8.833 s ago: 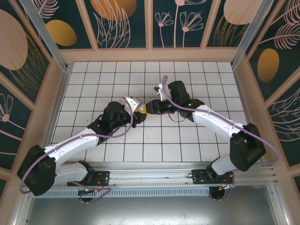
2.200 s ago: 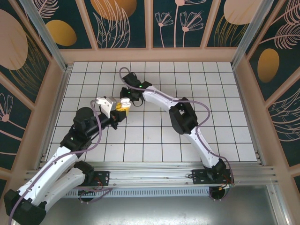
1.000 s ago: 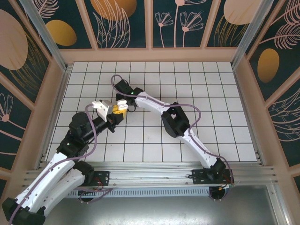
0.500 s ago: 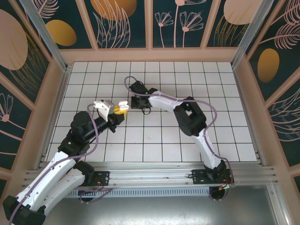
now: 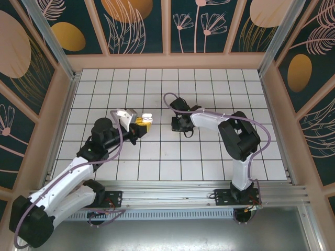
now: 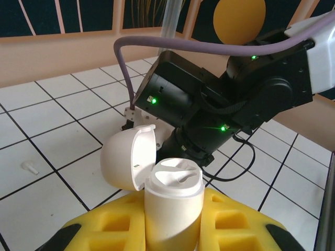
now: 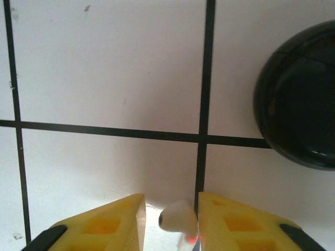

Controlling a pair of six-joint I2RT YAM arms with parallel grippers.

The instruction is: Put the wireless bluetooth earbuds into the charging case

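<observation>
One white earbud [image 7: 178,219] lay on the worktop [image 7: 104,68] between the parted jaws of the right end effector [image 7: 171,215], where an off-centre pinch could flick it away from the open white case [image 6: 172,193] clamped by the left end effector [image 6: 172,235].

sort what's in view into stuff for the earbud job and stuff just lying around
For the job: white case, lid open, held in left gripper; white earbud inside open right gripper.
Lying about: tiny white bit on a tile.
</observation>
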